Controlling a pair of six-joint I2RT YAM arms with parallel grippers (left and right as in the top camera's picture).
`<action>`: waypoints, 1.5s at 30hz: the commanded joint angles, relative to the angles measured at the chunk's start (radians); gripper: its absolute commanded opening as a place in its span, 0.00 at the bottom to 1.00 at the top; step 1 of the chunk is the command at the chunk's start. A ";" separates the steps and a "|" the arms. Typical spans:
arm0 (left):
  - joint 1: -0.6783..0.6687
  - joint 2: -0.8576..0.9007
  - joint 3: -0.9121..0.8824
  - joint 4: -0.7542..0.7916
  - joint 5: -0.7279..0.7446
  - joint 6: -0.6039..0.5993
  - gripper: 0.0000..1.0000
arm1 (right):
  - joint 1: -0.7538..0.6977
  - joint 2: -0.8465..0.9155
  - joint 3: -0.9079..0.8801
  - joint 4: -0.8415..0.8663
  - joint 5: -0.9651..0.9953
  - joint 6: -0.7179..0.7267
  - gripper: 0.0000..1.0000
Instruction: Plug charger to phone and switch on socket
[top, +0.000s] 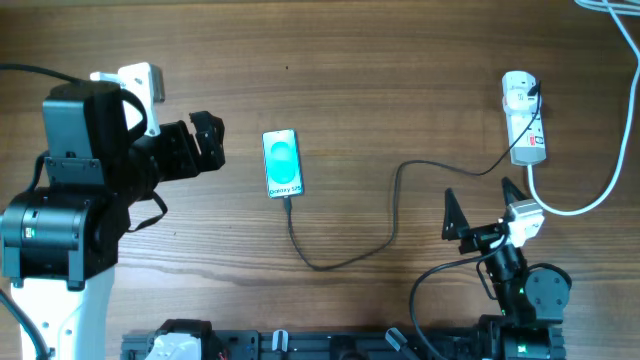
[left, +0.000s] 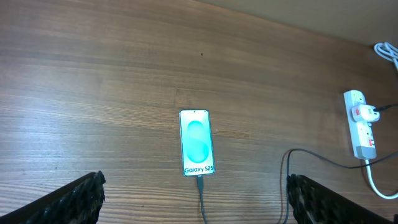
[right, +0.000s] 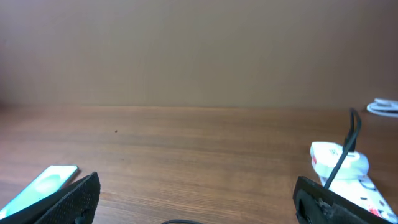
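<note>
Phone (top: 282, 163): glossy cyan rectangle. Charger (left: 201, 199): thin black cable, tip at phone. Socket (top: 523, 118): white oblong plastic. Left gripper (top: 210, 142), right gripper (top: 480, 200): raised, wide, empty.

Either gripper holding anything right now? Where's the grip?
Nothing held. Left gripper and right gripper are both open and empty; the charger lies clear of both.

The overhead camera looks straight down on the whole table (top: 380, 60) from far up. The left wrist view tilts steeply down from height, with the phone (left: 197, 142) ahead of the left tool (left: 196, 199). The right wrist view sits low and faces level across, with the socket (right: 339, 165) beside the right tool (right: 199, 202). All three share phone and socket.
</note>
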 joint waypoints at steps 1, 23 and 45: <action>0.000 0.003 -0.003 0.002 -0.006 0.003 1.00 | 0.005 -0.017 -0.003 0.003 0.017 -0.060 1.00; 0.000 0.003 -0.003 -0.008 -0.006 0.003 1.00 | 0.005 -0.016 -0.002 0.002 0.017 -0.060 1.00; 0.068 -0.961 -1.168 0.996 -0.008 0.060 1.00 | 0.005 -0.016 -0.002 0.002 0.017 -0.060 1.00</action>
